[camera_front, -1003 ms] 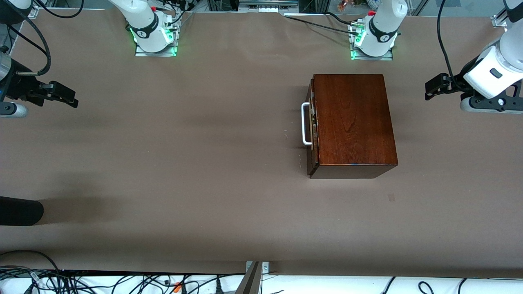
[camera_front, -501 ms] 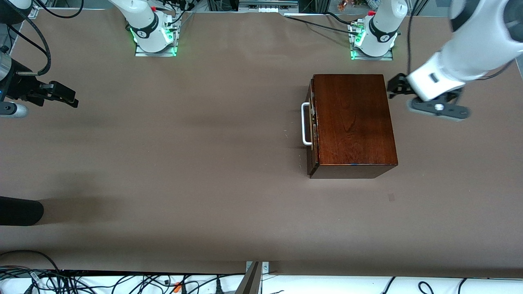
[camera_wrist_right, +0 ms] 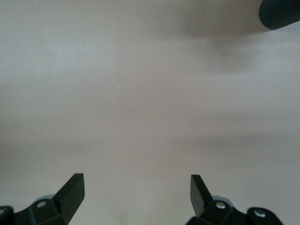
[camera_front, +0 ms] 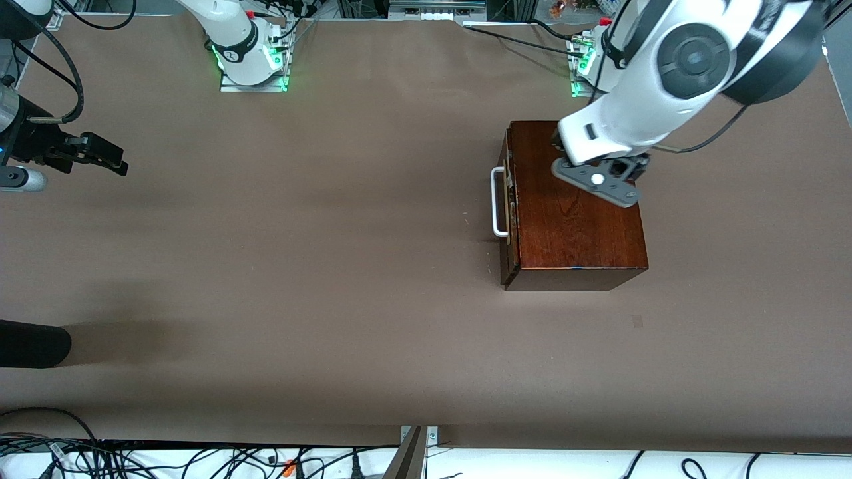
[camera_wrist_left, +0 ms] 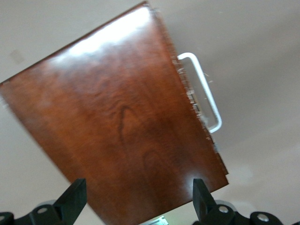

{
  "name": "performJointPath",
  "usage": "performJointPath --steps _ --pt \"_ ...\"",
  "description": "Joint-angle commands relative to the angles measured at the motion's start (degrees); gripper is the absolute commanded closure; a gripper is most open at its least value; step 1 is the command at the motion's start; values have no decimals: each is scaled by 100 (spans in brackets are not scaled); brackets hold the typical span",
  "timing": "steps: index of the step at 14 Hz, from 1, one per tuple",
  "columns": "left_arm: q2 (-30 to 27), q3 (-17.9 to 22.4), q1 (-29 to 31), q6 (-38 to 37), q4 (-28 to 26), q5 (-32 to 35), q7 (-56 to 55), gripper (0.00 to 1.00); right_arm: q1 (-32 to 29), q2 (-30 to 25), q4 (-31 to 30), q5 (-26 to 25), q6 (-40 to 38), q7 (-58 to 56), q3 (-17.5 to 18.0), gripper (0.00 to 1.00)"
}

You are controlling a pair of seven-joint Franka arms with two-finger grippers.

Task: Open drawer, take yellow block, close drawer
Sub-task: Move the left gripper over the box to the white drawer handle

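The dark wooden box (camera_front: 576,199) stands toward the left arm's end of the table. Its drawer (camera_front: 508,199) is pushed in, and the white bar handle (camera_front: 496,203) faces the right arm's end. My left gripper (camera_front: 616,169) hangs over the box top, open and empty. In the left wrist view the box top (camera_wrist_left: 117,126) and the handle (camera_wrist_left: 206,101) lie below my left gripper (camera_wrist_left: 137,197). My right gripper (camera_front: 100,156) waits, open and empty, at the right arm's end; in its wrist view, my right gripper (camera_wrist_right: 136,192) is over bare table. The yellow block is out of view.
A black rounded object (camera_front: 33,342) lies at the table's edge at the right arm's end, nearer the front camera; it also shows in the right wrist view (camera_wrist_right: 281,11). Cables (camera_front: 200,459) run along the front edge. The arm bases (camera_front: 253,60) stand at the back.
My left arm has swung in from the table's end, and its gripper is now over the box top. The right arm and the box have not moved.
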Motion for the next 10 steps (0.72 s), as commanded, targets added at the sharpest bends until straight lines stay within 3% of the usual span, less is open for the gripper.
performJointPath --steps 1,6,10 --pt "324 -107 -136 20 292 56 94 0 -21 -40 1 -15 -54 10 39 0" --pt "755 -99 -417 704 266 99 -704 0 -21 -40 9 -15 -54 10 39 0" --pt "1202 -98 -1137 1110 274 967 -2310 0 -21 -40 9 -15 -54 19 39 0"
